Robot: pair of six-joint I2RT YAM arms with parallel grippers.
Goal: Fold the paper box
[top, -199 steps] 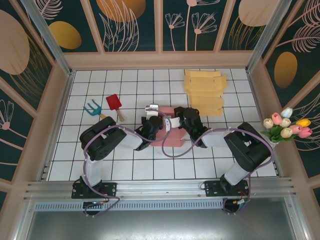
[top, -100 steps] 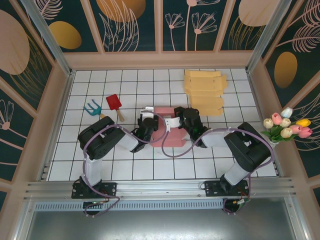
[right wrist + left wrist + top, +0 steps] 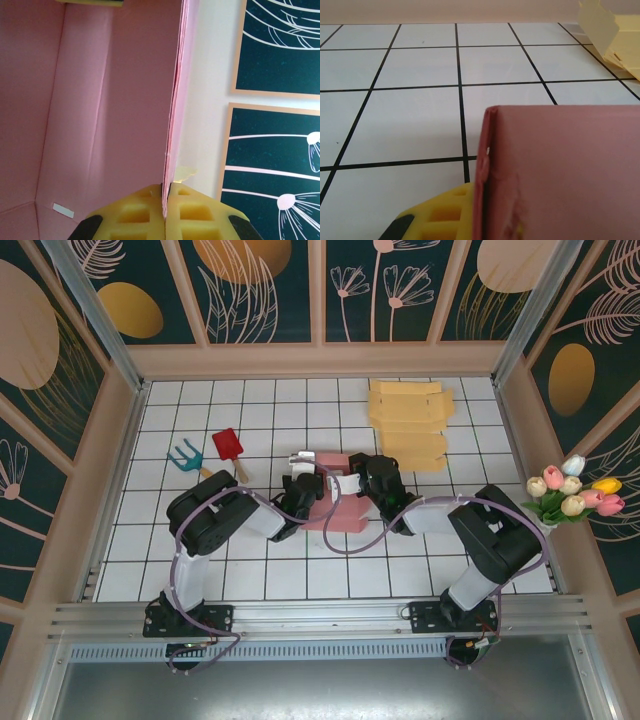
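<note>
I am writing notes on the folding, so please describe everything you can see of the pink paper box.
The pink paper box is thin matte card, creased and partly folded, with walls raised. It sits on the white tiled table, near its middle. A small white label shows inside. The right tool pinches one wall edge; the left tool is shut on another wall's edge.

A red trowel (image 3: 228, 447) and a blue hand rake (image 3: 184, 455) lie near each other on the white tiled table (image 3: 260, 400). Yellow cardboard blanks (image 3: 408, 423) sit stacked at the far right. Tulips (image 3: 573, 490) stand beyond the right edge, before floral wall panels (image 3: 260, 285).
</note>
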